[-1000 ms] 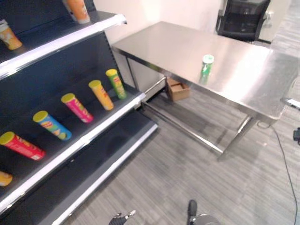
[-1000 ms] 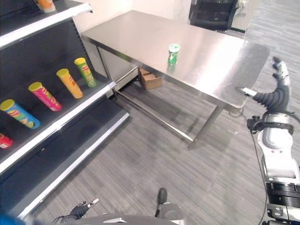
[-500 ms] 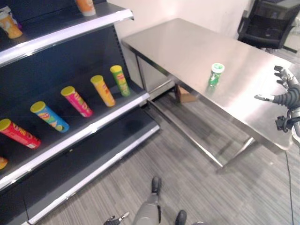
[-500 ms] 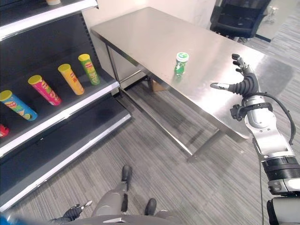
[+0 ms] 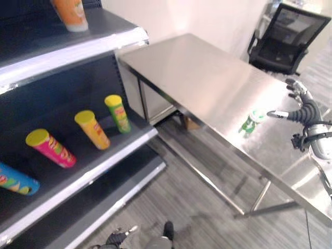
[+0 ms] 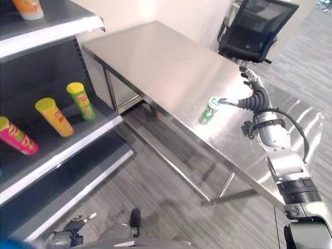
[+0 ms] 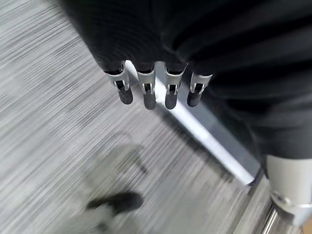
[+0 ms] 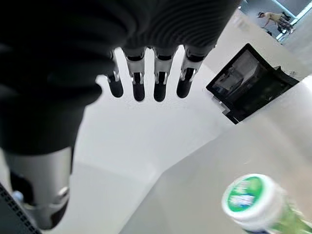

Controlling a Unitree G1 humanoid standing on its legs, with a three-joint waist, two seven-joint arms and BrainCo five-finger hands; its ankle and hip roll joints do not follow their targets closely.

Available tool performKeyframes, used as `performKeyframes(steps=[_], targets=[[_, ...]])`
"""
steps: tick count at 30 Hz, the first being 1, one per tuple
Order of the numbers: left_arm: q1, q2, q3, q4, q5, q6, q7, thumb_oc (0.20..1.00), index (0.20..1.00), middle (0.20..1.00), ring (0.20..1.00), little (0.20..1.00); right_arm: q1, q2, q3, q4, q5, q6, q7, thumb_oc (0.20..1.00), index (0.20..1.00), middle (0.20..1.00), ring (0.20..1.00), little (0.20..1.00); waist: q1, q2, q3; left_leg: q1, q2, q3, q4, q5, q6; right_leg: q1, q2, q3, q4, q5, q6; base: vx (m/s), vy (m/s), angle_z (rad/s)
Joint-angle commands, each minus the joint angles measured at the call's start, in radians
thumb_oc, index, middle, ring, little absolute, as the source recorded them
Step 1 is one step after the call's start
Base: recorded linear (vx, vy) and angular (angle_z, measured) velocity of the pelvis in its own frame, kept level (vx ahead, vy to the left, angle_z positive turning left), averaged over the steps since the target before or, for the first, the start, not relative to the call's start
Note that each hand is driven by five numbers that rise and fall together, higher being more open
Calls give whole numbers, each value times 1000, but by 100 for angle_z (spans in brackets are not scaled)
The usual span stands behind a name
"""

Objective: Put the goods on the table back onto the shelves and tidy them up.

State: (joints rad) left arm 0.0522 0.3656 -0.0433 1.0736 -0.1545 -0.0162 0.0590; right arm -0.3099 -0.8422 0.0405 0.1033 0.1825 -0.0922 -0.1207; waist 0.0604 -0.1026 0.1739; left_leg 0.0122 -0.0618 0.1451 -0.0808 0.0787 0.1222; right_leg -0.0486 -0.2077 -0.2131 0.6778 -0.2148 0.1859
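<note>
A green can (image 6: pixel 210 110) with a pale lid stands upright near the front edge of the steel table (image 6: pixel 155 57); it also shows close up as the green can (image 8: pixel 254 203). My right hand (image 6: pixel 252 98) hovers open just right of it, thumb pointing at the lid without touching, and its straight fingers (image 8: pixel 146 80) hold nothing. My left hand (image 6: pixel 72 226) hangs low over the floor, its fingers (image 7: pixel 156 92) straight and empty. On the middle shelf (image 5: pixel 98 168) stand pink (image 5: pixel 49 147), yellow (image 5: pixel 92 129) and green (image 5: pixel 118 112) tubes.
A blue tube (image 5: pixel 15 179) stands at the view's left edge. An orange container (image 5: pixel 70 13) stands on the top shelf. A black office chair (image 5: pixel 284 44) sits behind the table's far end. Grey carpet runs between the shelves and the table.
The camera has moved closer to the table. My right hand has closed in on the green can from the right. The can and the shelf goods stay where they were.
</note>
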Motion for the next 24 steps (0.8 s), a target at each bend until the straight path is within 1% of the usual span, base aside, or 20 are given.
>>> performKeyframes(steps=[1, 2, 3, 4, 5, 6, 7, 9, 11, 15, 19, 21, 22, 23, 24], targets=[[37, 19, -9, -14, -11, -7, 5, 1000, 1000, 1000, 1000, 1000, -20, -60, -56, -7, -26, -19, -5, 1000, 1000, 1000, 1000, 1000, 20, 41, -12, -25, 83, 3, 31, -84, -125, 61, 12, -43, -251, 116, -13, 116, -27, 11], [25, 22, -14, -14, -7, -7, 4, 1000, 1000, 1000, 1000, 1000, -10, -68, -69, -9, -25, -19, -4, 1000, 1000, 1000, 1000, 1000, 13, 47, -9, -22, 87, -9, 28, -90, -132, 50, 9, -48, -309, 91, -25, 101, -50, 16], [15, 24, -15, -9, -3, -9, 4, 1000, 1000, 1000, 1000, 1000, 0, -71, -83, -11, -23, -20, -6, 1000, 1000, 1000, 1000, 1000, 7, 51, -7, -20, 91, -15, 28, -97, -136, 33, 11, -40, -359, 90, -26, 97, -78, 18], [9, 23, -19, -9, 0, -10, 4, 1000, 1000, 1000, 1000, 1000, 19, -73, -103, -15, -16, -19, -8, 1000, 1000, 1000, 1000, 1000, -4, 51, -4, -14, 92, -24, 29, -105, -141, 22, 12, -25, -438, 103, -21, 140, -120, 23], [1, 26, -22, 7, 31, 10, 15, 1000, 1000, 1000, 1000, 1000, 52, -100, -132, 12, -39, -12, -43, 1000, 1000, 1000, 1000, 1000, -25, 38, 14, 1, 84, -39, 34, -122, -150, 6, 18, 23, -586, 149, -8, 105, -101, 30], [0, 26, -22, 7, 31, 10, 15, 1000, 1000, 1000, 1000, 1000, 52, -100, -133, 13, -39, -13, -43, 1000, 1000, 1000, 1000, 1000, -24, 38, 14, -1, 85, -40, 34, -120, -150, 8, 19, 23, -593, 154, -8, 103, -94, 30], [4, 25, -23, -2, 32, -3, 11, 1000, 1000, 1000, 1000, 1000, 73, -104, -155, -8, -37, -11, -21, 1000, 1000, 1000, 1000, 1000, -32, 27, 8, -6, 79, -48, 45, -127, -154, 26, 19, 50, -637, 160, 14, 75, -54, 47], [0, 13, -9, -9, 24, -12, 8, 1000, 1000, 1000, 1000, 1000, 123, -87, -198, -47, -22, -15, -21, 1000, 1000, 1000, 1000, 1000, -35, 11, -4, -1, 76, -51, 58, -139, -153, 49, 22, 62, -669, 189, 15, 117, -90, 60], [12, 3, -6, -13, 29, -14, 4, 1000, 1000, 1000, 1000, 1000, 151, -88, -216, -49, -26, -17, -10, 1000, 1000, 1000, 1000, 1000, -38, 12, -24, 3, 80, -54, 57, -142, -158, 68, 32, 62, -711, 203, 13, 105, -79, 37], [19, -11, -12, 24, 45, -11, -1, 1000, 1000, 1000, 1000, 1000, 188, -118, -224, -45, -13, -15, 31, 1000, 1000, 1000, 1000, 1000, -41, 5, -39, 8, 96, -63, 54, -142, -173, 106, 47, 44, -745, 196, 2, 53, -67, 7], [23, -19, -11, 31, 44, -9, -3, 1000, 1000, 1000, 1000, 1000, 200, -137, -195, -30, -10, -6, 61, 1000, 1000, 1000, 1000, 1000, -42, 1, -44, 12, 109, -65, 48, -138, -183, 124, 57, 37, -757, 187, -5, 18, -50, 1], [29, -24, -11, 47, 42, -7, -3, 1000, 1000, 1000, 1000, 1000, 194, -142, -147, -12, 10, -1, 94, 1000, 1000, 1000, 1000, 1000, -36, -4, -51, 19, 121, -67, 40, -134, -192, 137, 66, 27, -760, 171, -13, 20, -58, 4], [29, -24, -10, 47, 42, -7, -3, 1000, 1000, 1000, 1000, 1000, 192, -142, -145, -11, 10, -2, 94, 1000, 1000, 1000, 1000, 1000, -37, -4, -50, 20, 121, -67, 40, -134, -192, 138, 67, 27, -760, 171, -13, 4, -50, 8], [30, -23, -14, 55, 42, -7, -4, 1000, 1000, 1000, 1000, 1000, 169, -146, -98, 23, 9, 5, 107, 1000, 1000, 1000, 1000, 1000, -29, -4, -51, 22, 125, -70, 38, -131, -196, 144, 70, 22, -759, 165, -17, 6, -35, 9], [31, -24, -13, 60, 43, -5, -4, 1000, 1000, 1000, 1000, 1000, 156, -147, -76, 35, 12, 8, 116, 1000, 1000, 1000, 1000, 1000, -29, -5, -52, 25, 127, -70, 37, -131, -198, 147, 71, 19, -759, 162, -19, 11, -47, 7]])
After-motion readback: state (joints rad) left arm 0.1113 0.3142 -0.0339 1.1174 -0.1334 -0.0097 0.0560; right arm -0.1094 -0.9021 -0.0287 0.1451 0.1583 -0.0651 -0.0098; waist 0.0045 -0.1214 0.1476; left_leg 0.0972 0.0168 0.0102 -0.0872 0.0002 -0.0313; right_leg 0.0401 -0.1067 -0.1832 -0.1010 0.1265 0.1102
